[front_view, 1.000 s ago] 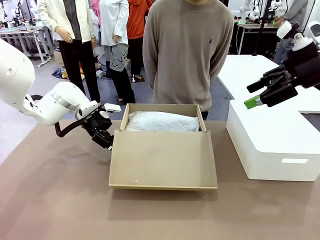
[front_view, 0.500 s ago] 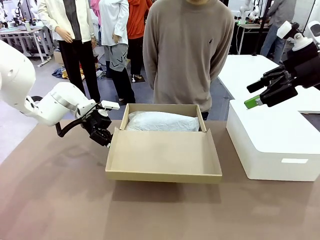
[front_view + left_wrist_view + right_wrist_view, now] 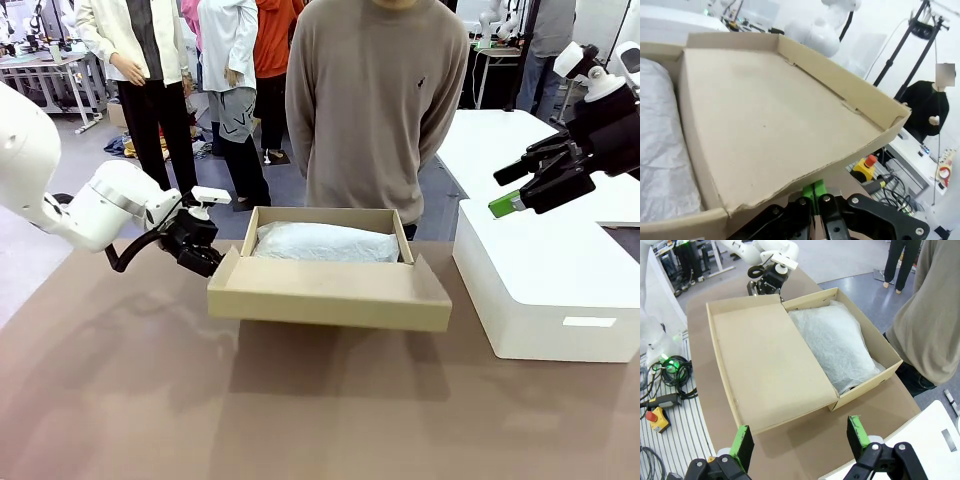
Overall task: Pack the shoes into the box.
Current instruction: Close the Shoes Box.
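- Cardboard flap lid [image 3: 330,292] looks light but bendy; left gripper [image 3: 207,260], pushing up from beneath its edge, suits it.
- Right gripper [image 3: 525,190] hangs spread, holding nothing.

Brown bench [image 3: 120,400] spans foreground. Large white rectangular box [image 3: 550,290] stands at its right side, small label on front face. Person in beige sweater [image 3: 375,100] stands at far edge, arms behind back. Red emergency stop button [image 3: 657,417] and cables [image 3: 670,367] lie on ribbed metal platform beside bench.
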Motion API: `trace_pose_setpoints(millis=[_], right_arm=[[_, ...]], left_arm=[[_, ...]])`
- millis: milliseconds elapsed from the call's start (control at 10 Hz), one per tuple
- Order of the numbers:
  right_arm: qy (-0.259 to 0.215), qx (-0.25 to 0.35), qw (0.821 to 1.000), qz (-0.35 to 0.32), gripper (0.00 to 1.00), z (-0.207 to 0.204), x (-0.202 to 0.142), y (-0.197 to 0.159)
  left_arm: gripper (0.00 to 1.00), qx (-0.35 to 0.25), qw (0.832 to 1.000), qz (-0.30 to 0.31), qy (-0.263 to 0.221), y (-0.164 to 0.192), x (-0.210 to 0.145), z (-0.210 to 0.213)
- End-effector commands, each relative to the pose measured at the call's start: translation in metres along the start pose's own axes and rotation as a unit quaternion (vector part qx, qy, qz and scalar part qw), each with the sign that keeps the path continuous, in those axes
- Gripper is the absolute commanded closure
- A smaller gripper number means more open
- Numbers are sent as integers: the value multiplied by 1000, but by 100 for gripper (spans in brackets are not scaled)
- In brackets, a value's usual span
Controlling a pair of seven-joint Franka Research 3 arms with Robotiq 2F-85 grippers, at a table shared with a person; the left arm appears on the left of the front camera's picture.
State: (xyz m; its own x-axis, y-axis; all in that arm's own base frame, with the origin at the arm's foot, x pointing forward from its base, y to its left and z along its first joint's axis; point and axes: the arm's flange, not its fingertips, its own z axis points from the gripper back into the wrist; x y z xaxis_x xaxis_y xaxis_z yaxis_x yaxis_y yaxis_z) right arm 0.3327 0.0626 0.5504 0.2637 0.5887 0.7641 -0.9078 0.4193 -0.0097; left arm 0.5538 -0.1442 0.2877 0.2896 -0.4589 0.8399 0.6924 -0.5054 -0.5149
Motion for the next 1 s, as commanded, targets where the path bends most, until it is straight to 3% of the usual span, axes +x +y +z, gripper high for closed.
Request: trace_pose_setpoints(millis=[0, 200, 500, 900], right_arm=[[-19, 7, 1000, 10, 0, -1, 2, -4], [-19, 7, 1000, 10, 0, -1, 2, -4], [-19, 7, 1000, 10, 0, -1, 2, -4], [-19, 7, 1000, 10, 0, -1, 2, -4]], left_arm=[[100, 16, 999, -17, -38, -22, 4, -6], [100, 39, 996, -17, -75, -34, 8, -6], [100, 135, 982, -60, -116, -52, 17, -1], [100, 232, 966, -74, -88, -72, 46, 10]])
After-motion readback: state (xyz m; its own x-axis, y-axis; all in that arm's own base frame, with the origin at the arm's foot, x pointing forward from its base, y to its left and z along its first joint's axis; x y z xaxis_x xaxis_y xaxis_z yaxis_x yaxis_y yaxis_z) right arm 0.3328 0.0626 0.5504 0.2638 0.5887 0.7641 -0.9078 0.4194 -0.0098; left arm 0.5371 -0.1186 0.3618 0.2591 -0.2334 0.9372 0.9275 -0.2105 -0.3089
